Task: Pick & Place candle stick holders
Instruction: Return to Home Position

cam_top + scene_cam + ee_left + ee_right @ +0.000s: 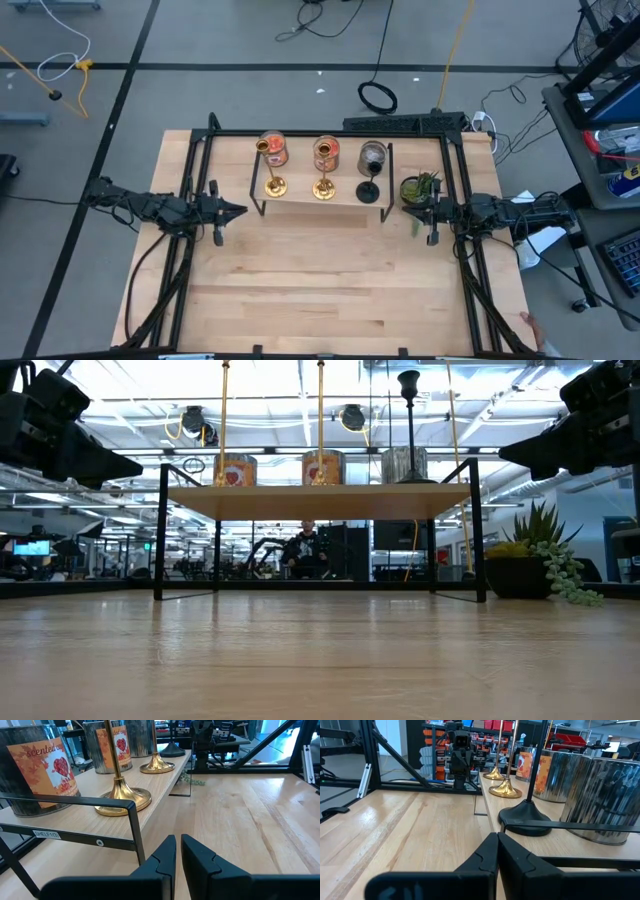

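On shelf (300, 203): candle stick holders (323, 187), gold tops cropped low view; left tool (240, 210), right tool (416, 213) together.

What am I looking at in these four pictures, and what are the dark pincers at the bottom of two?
This is a two-armed robot at a wooden table. One picture looks down from above, one looks level across the tabletop, and two come from cameras on the wrists. The pincers are the left gripper and the right gripper, both shut and holding nothing. On a shelf stand a gold candle stick holder, a second gold holder, a black holder and three jar candles. A potted plant sits beside the shelf.
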`<state>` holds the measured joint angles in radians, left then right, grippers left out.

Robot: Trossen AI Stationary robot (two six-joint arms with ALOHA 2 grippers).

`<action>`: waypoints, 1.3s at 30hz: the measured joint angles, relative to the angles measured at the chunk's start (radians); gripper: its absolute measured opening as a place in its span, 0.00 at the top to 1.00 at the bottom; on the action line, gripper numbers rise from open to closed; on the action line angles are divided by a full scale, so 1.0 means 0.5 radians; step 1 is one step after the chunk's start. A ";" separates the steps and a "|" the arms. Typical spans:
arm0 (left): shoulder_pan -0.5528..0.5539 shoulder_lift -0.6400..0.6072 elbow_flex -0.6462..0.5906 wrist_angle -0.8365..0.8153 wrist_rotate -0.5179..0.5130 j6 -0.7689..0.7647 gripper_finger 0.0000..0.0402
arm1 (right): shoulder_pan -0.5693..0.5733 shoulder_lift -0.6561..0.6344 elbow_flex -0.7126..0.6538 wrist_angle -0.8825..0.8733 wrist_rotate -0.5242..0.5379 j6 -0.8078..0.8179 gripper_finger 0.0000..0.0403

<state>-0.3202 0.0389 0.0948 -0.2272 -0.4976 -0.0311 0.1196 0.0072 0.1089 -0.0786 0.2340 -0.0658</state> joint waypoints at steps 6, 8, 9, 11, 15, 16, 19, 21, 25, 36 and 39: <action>0.000 0.000 0.001 -0.001 0.000 0.000 0.91 | 0.000 0.000 0.001 0.000 0.000 -0.001 0.99; 0.000 0.000 0.000 0.000 0.000 0.000 0.91 | 0.000 0.000 0.000 0.000 0.000 0.001 0.99; 0.000 0.000 0.000 0.000 0.000 0.000 0.91 | 0.000 0.000 0.000 0.000 0.000 -0.001 0.99; 0.000 0.000 0.001 -0.001 0.000 0.000 0.91 | 0.000 0.000 0.000 0.001 0.000 -0.061 0.99; 0.000 0.000 0.000 0.000 0.000 0.000 0.91 | 0.000 0.000 0.000 0.047 0.001 -0.326 0.99; 0.000 0.000 0.000 -0.001 0.000 0.000 0.91 | 0.000 0.000 -0.001 0.067 0.001 -0.364 0.99; 0.000 0.000 0.001 0.000 0.000 0.000 0.91 | 0.000 0.001 -0.006 0.138 0.002 -0.375 0.99; 0.000 0.000 0.001 -0.001 0.000 0.000 0.91 | 0.000 0.001 -0.011 0.185 0.002 -0.364 0.99; 0.000 0.000 0.000 -0.001 0.000 0.000 0.91 | 0.000 0.000 -0.013 0.213 0.003 -0.366 0.99; 0.000 0.000 0.001 0.000 -0.001 0.000 0.91 | 0.000 0.001 -0.065 0.251 0.001 -0.366 0.99; 0.000 0.000 0.001 0.000 0.000 0.000 0.91 | 0.000 0.001 -0.091 0.246 -0.005 -0.365 0.99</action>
<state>-0.3202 0.0389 0.0952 -0.2273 -0.4976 -0.0311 0.1196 0.0076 0.0636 0.0444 0.2317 -0.2485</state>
